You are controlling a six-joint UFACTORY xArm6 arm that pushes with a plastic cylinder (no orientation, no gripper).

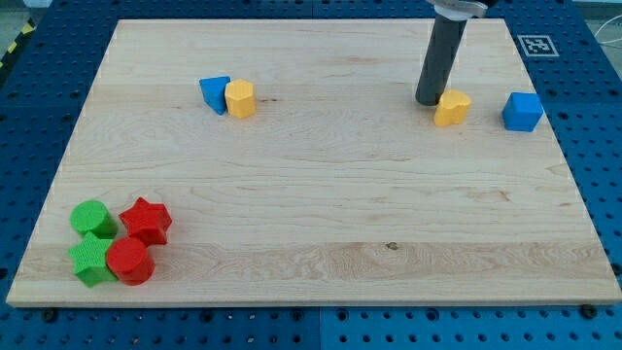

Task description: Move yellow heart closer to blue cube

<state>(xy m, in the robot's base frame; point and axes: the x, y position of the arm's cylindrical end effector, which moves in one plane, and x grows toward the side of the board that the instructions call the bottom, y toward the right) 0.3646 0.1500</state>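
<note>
The yellow heart [452, 108] lies near the view's upper right on the wooden board. The blue cube [522, 112] sits to its right, a small gap apart. My tip [429, 101] is right against the heart's left side, touching or nearly so. The dark rod rises from there to the view's top edge.
A blue triangular block [215, 94] and a yellow hexagonal block [240, 98] touch each other at the upper left. At the lower left cluster a green cylinder [92, 219], a red star [146, 220], a green star [91, 260] and a red cylinder [129, 261]. The board's right edge [573, 175] is close to the blue cube.
</note>
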